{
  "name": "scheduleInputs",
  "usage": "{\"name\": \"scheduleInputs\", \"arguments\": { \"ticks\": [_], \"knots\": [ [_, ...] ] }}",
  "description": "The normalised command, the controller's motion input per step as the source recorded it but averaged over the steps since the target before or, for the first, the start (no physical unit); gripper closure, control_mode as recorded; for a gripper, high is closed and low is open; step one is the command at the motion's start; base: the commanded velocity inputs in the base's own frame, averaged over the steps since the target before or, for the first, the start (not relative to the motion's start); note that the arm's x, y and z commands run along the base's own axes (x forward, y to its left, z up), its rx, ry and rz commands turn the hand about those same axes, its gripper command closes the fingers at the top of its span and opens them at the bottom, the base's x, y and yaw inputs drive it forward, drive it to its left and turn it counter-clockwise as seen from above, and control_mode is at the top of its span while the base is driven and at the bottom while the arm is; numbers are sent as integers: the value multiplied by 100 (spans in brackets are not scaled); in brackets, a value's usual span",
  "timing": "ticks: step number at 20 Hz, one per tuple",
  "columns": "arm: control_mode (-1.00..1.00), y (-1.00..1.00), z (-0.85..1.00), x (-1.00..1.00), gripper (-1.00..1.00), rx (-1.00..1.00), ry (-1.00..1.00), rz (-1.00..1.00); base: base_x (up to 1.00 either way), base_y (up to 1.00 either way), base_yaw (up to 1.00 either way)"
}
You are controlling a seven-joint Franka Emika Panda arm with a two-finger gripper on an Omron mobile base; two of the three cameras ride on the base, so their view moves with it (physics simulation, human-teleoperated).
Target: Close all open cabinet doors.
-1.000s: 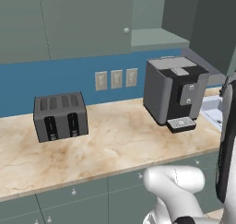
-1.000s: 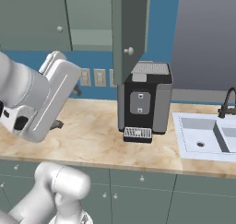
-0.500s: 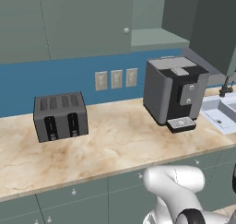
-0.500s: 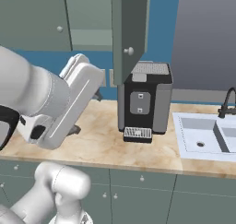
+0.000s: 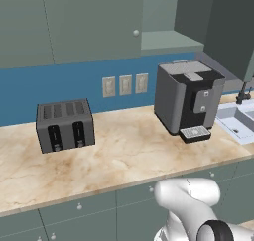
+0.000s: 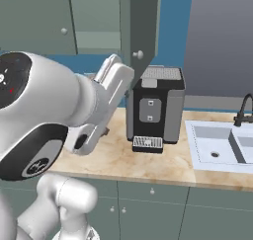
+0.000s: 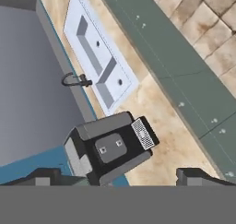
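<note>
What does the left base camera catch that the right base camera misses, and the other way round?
Left base view alone: a toaster on the counter, with wall outlets behind it. Right base view alone: the open cabinet door seen edge-on above the coffee machine, with its knob, and the full sink basin. Both share the coffee machine, marble counter and faucet.

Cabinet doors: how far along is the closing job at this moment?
Nothing looks done yet. One cabinet door stands swung out, edge-on above the coffee machine; its neighbouring door over the toaster is shut. The gripper, fingers apart, holds nothing and looks at the sink. Pushing the open door shut remains.
</note>
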Motion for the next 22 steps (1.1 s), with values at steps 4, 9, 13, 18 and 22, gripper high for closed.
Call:
{"name": "scheduleInputs", "arguments": {
  "ticks": [4,9,13,18,22],
  "knots": [
    [-100,-20,0,45,-100,2,-19,20,0,0,0],
    [-100,-21,0,42,-100,0,-21,19,0,0,0],
    [-100,-18,0,46,-100,0,-21,16,0,0,0],
    [-100,-18,0,56,-100,0,-14,15,0,0,0],
    [-100,-18,0,59,-100,0,-7,15,0,0,0]
  ]
}}
